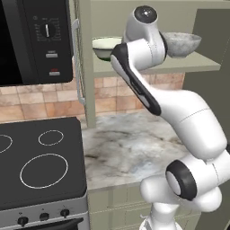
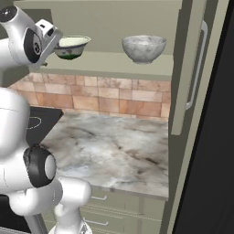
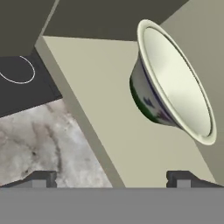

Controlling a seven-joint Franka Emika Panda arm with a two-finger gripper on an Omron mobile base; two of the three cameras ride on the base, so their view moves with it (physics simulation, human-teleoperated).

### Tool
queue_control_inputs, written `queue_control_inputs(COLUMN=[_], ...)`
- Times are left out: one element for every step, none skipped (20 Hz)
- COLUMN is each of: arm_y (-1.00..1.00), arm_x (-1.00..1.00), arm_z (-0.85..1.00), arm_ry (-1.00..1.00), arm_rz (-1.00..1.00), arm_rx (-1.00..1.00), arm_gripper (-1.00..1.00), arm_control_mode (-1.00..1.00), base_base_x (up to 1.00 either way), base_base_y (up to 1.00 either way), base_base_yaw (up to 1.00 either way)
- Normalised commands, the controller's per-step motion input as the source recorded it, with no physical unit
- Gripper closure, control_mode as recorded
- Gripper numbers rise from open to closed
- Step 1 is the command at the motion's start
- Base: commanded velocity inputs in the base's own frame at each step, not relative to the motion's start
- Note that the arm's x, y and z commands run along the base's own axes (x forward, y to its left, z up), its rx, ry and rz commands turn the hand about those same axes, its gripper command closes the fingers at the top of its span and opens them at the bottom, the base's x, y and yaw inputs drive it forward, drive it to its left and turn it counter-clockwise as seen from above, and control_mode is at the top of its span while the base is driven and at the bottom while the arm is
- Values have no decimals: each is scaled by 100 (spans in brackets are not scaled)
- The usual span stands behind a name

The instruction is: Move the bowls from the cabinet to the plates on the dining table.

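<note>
The gripper (image 3: 111, 177) stands wide open and empty, short of the white bowl (image 3: 175, 83) at upper right on the cabinet shelf (image 3: 118, 109). It should centre one finger inside the rim before closing.

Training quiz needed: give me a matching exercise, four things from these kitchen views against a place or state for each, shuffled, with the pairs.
Things:
1. cream-white bowl
2. grey stone-like bowl
3. gripper
4. stove

Places or states:
A. below the wall oven, left of the marble worktop
B. on the cabinet shelf, nearer the right-hand door
C. open, holding nothing
D. on the cabinet shelf, just ahead of the hand

Pairs: 1-D, 2-B, 3-C, 4-A
</note>
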Motion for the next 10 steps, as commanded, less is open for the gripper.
queue_control_inputs(arm_y=[9,3,0,0,0,0,0,0,0,0], arm_x=[34,39,40,41,41,41,42,46,46,51], arm_z=[4,1,0,0,0,0,0,0,0,0], arm_ry=[0,0,0,0,0,0,0,0,0,0], arm_rz=[-9,-8,-7,-5,-3,0,0,0,0,0], arm_rx=[-5,-4,-4,-4,-4,-6,-7,-7,-7,-8], arm_gripper=[-100,-100,-100,-100,-100,-100,-100,-100,-100,-100], arm_control_mode=[-100,-100,-100,-100,-100,-100,-100,-100,-100,-100], base_base_x=[0,0,0,0,0,0,0,0,0,0], base_base_y=[0,0,0,0,0,0,0,0,0,0], base_base_yaw=[0,0,0,0,0,0,0,0,0,0])
